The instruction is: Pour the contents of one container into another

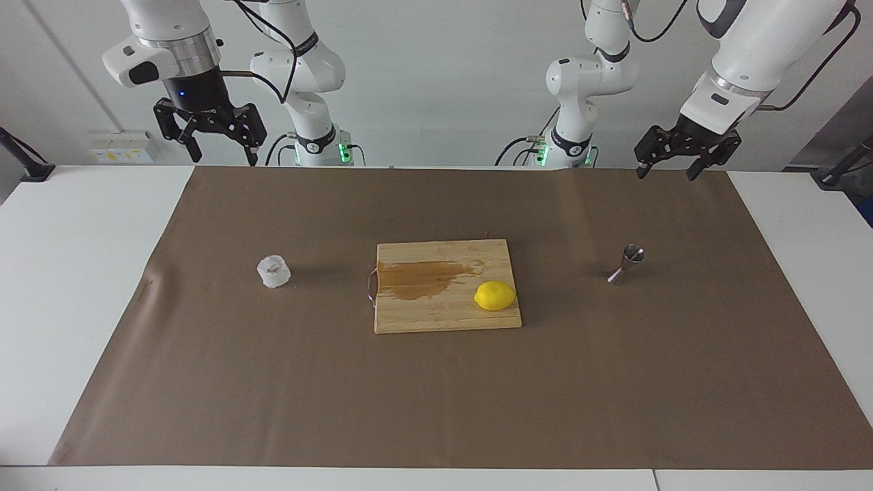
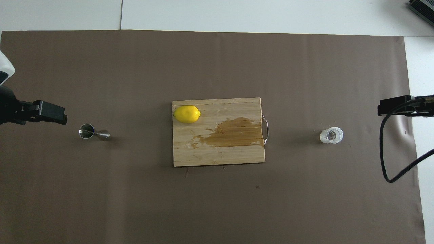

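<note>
Cup upright, mouth upward.

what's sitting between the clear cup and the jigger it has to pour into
The cutting board with the lemon on it lies flat between the clear cup and the jigger. A cup carried over it should pass.

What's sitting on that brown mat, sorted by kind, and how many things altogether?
Clear cup: 1
Steel jigger: 1
Wooden cutting board: 1
Lemon: 1, on the board
Total: 4
</note>
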